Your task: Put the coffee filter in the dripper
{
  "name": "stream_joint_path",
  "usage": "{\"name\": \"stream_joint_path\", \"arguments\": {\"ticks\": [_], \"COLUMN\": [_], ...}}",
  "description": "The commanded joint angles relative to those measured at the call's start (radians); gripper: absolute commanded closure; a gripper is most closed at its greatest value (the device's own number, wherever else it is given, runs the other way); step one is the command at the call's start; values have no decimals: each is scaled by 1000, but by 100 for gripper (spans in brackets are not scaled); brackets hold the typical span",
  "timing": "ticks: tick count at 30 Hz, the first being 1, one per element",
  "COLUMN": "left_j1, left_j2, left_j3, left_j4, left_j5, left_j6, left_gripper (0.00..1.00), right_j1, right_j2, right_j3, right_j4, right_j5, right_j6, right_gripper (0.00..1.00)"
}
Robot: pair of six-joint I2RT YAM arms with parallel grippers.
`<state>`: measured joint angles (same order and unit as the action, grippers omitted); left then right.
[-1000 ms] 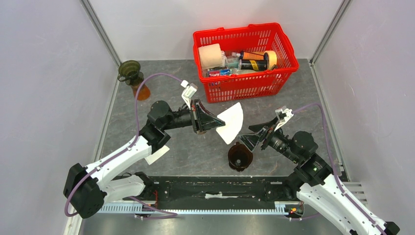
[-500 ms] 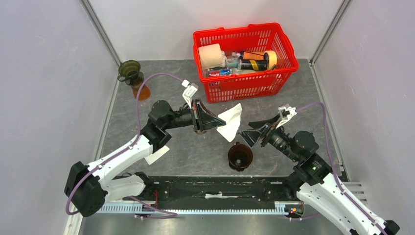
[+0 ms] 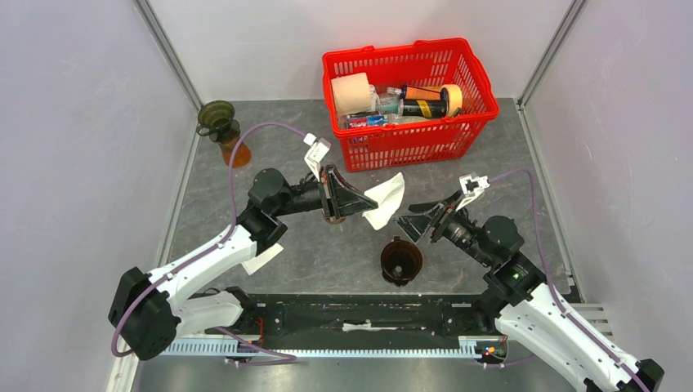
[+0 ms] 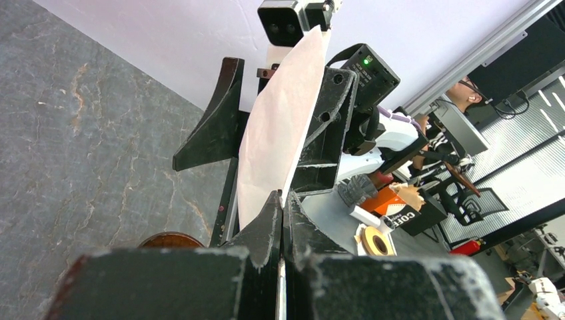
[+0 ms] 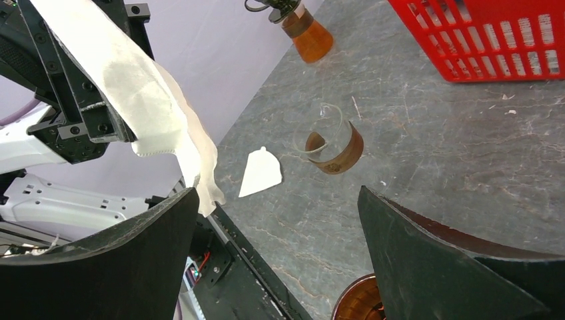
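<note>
My left gripper (image 3: 365,204) is shut on a white paper coffee filter (image 3: 386,198) and holds it in the air above the table, its free end bent. The left wrist view shows the filter (image 4: 280,127) standing up from the closed fingertips (image 4: 270,220). The brown dripper (image 3: 401,260) stands on the table below and to the right of the filter, empty. My right gripper (image 3: 404,220) is open, and its left jaw is just beside the filter's free edge. The right wrist view shows the filter (image 5: 133,93) at its left jaw and the dripper's rim (image 5: 363,303) at the bottom.
A red basket (image 3: 474,77) of bottles and tape stands at the back. An amber glass carafe (image 3: 222,126) is at the back left. A second filter (image 3: 261,258) lies flat near the left arm. A clear cup with a brown band (image 5: 331,143) stands under the left gripper.
My right gripper has moved only a little, its open jaws still near the filter. The filter has turned and folded narrower. The left gripper has hardly moved.
</note>
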<state>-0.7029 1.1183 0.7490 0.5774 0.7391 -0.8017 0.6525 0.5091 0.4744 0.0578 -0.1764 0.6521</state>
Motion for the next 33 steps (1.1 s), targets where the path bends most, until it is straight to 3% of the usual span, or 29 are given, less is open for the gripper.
{"name": "stream_joint_path", "arguments": {"ticks": [1, 13, 19, 33], "left_j1": [-1, -1, -1, -1], "left_j2": [8, 5, 16, 8], "left_j3": [-4, -10, -11, -15], "left_j4": [67, 96, 113, 147], "left_j5": [16, 31, 35, 46], "left_j6": [-40, -69, -85, -111], "left_gripper": [98, 98, 98, 98], "right_j1": [1, 1, 0, 1], "right_j2": [-10, -29, -17, -7], "right_j3": [-32, -74, -86, -94], "right_j4": [119, 170, 265, 224], "right_j5": [-20, 102, 36, 95], "right_j6": [45, 74, 71, 67], "right_gripper": [3, 3, 3, 5]}}
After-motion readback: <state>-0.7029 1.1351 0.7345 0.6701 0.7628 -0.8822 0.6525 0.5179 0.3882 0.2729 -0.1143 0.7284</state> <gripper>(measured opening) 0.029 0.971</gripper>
